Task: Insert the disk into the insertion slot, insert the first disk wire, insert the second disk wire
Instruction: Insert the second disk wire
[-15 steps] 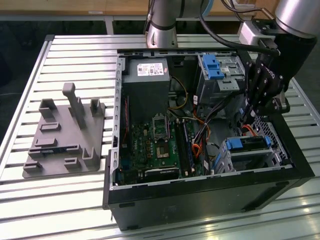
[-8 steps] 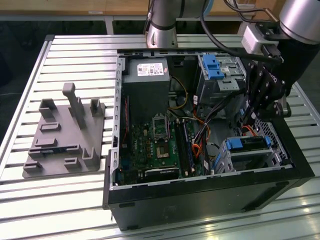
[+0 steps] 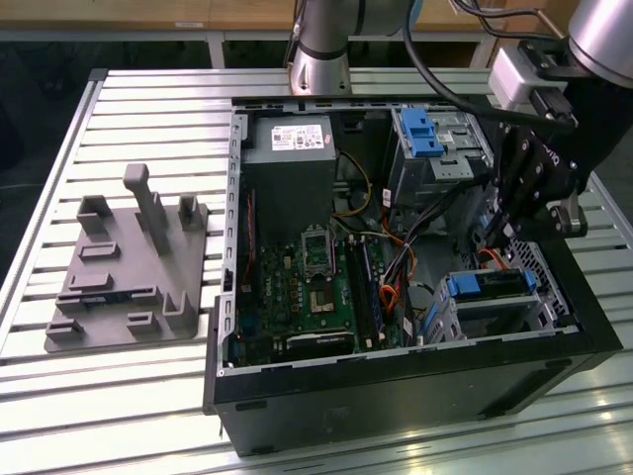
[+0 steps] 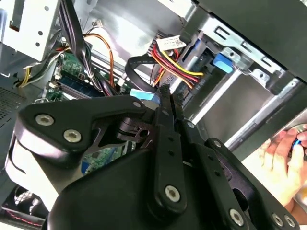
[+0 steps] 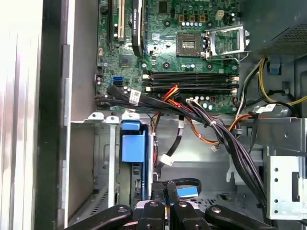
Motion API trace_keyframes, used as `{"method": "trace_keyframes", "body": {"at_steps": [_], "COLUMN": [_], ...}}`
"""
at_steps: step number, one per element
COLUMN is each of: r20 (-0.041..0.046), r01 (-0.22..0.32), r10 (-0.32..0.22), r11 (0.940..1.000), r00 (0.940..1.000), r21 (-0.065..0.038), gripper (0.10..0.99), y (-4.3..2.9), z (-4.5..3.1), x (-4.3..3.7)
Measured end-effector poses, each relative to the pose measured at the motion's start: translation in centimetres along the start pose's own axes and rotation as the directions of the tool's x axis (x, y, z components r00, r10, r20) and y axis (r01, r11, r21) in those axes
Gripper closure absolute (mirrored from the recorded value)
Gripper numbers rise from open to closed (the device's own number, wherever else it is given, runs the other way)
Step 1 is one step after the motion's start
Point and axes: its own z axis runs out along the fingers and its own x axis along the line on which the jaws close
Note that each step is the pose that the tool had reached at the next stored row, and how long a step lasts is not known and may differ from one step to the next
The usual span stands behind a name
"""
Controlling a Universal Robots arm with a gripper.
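Note:
The disk [image 3: 492,288], grey in a blue carrier, sits inside the insertion slot [image 3: 438,315], the small silver cage at the case's near corner on the exterior view's right. Its blue tab [image 5: 133,143] also faces me in the first wrist view. My gripper [image 3: 492,237] hangs just above and behind the cage. Its fingers [image 4: 165,103] are pressed together on a black disk wire [image 5: 184,181] that loops to a flat blue plug [image 5: 186,192]. A red, yellow and black wire bundle [image 4: 169,60] runs to the cage's rear [image 4: 240,91]; I cannot tell whether it is plugged in.
The open black computer case [image 3: 396,396] lies on a slatted metal table [image 3: 148,109]. Inside are the motherboard [image 3: 312,287], the power supply [image 3: 289,168] and the taller bay with a blue latch [image 3: 420,134]. A grey fixture [image 3: 129,267] rests at the exterior view's left. A person's hand [image 4: 280,160] is beside the case.

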Motion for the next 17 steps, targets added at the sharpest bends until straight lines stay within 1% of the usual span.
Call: {"method": "trace_keyframes", "body": {"at_steps": [5,8,12,13,14,15,16,17], "r20": [0.0044,0.0048,0.0058,0.0128,0.0292,0.0431,0.0517,0.0534], "r01": [0.0,0.0,0.0,0.001,0.001,0.002,0.002,0.002], "r10": [0.0,0.0,0.0,-0.001,-0.001,-0.002,-0.002,-0.002], "r11": [1.0,1.0,1.0,1.0,1.0,1.0,1.0,1.0], "r00": [1.0,1.0,1.0,0.9999,0.9996,0.9991,0.9987,0.9986], "r21": [0.0,0.0,0.0,0.0,0.001,0.001,0.001,0.001], "gripper": [0.941,0.941,0.941,0.941,0.941,0.941,0.941,0.941], "y": [0.0,0.0,0.0,0.0,0.0,0.0,0.0,0.0], "z": [0.0,-0.01,-0.01,0.0,0.0,-0.01,0.0,0.0], "x": [1.36,1.59,1.59,1.61,1.64,1.72,1.81,1.83]}}
